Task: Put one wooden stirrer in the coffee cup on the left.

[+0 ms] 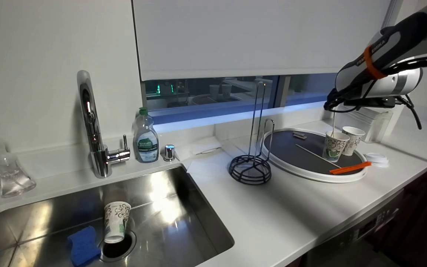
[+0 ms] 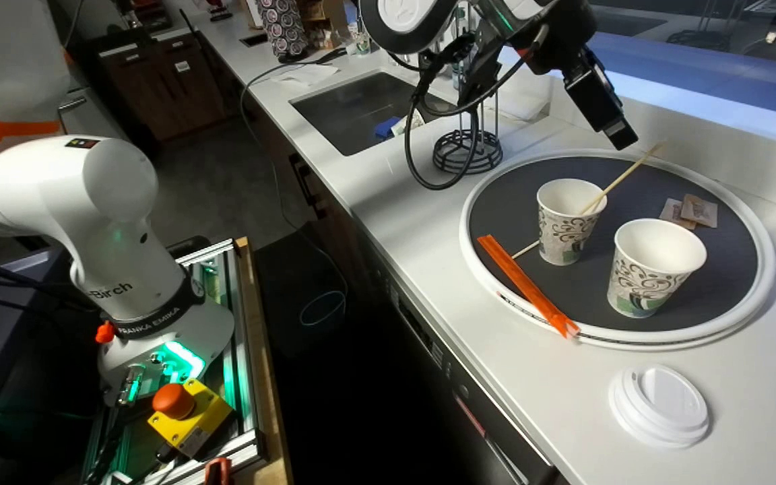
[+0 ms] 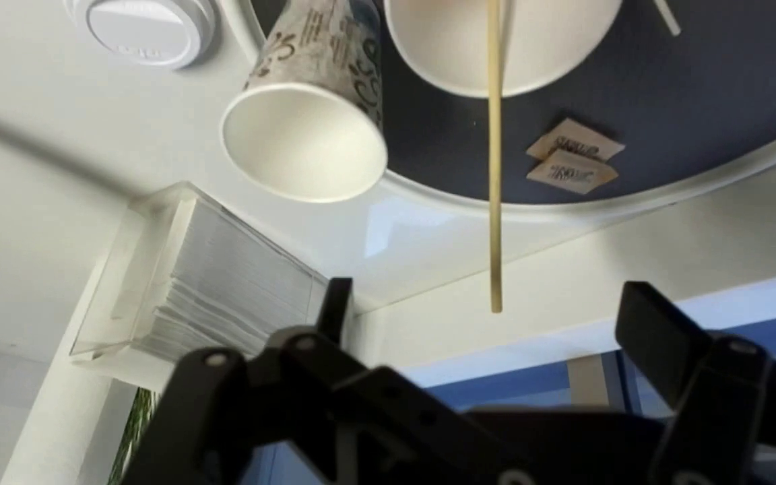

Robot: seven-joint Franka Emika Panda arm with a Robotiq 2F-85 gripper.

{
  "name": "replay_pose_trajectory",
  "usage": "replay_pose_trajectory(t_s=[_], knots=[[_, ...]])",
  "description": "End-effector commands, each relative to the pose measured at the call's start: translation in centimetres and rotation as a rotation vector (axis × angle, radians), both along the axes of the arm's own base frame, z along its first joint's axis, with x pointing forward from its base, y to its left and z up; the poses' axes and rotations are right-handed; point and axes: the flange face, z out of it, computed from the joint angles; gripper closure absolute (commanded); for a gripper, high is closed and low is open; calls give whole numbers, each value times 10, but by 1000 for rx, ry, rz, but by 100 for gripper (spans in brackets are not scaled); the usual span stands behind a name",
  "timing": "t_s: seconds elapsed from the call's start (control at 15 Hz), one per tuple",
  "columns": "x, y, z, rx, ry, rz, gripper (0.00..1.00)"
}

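Note:
A patterned paper coffee cup [image 1: 334, 150] stands upright on the round dark tray [image 1: 284, 148]; it also shows in the other views [image 2: 566, 232] [image 3: 442, 47]. A wooden stirrer [image 2: 624, 178] leans in it, its upper end sticking out over the rim. A like cup [image 2: 647, 283] beside it holds no stirrer; it shows in the wrist view [image 3: 304, 145]. My gripper [image 3: 486, 313] is open above the tray. In the wrist view the stirrer's upper end [image 3: 494, 256] lies between the spread fingers, touching neither. A second stirrer [image 1: 317, 155] lies on the tray.
An orange wrapper [image 2: 529, 286] lies across the tray's edge. Small packets [image 2: 691, 210] lie on the tray. White lids [image 2: 657, 404] and a napkin holder [image 3: 213, 283] stand nearby. A wire stand [image 1: 250, 168] is between tray and sink [image 1: 184, 222]. A wall and window are behind.

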Motion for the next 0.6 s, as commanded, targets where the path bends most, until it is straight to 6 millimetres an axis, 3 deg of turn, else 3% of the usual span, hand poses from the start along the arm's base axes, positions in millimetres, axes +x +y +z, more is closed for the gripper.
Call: replay_pose_trajectory(t_s=[0.0, 0.53], knots=[[-14, -4, 3, 107, 93, 62, 0], [-24, -6, 11, 188, 192, 112, 0]])
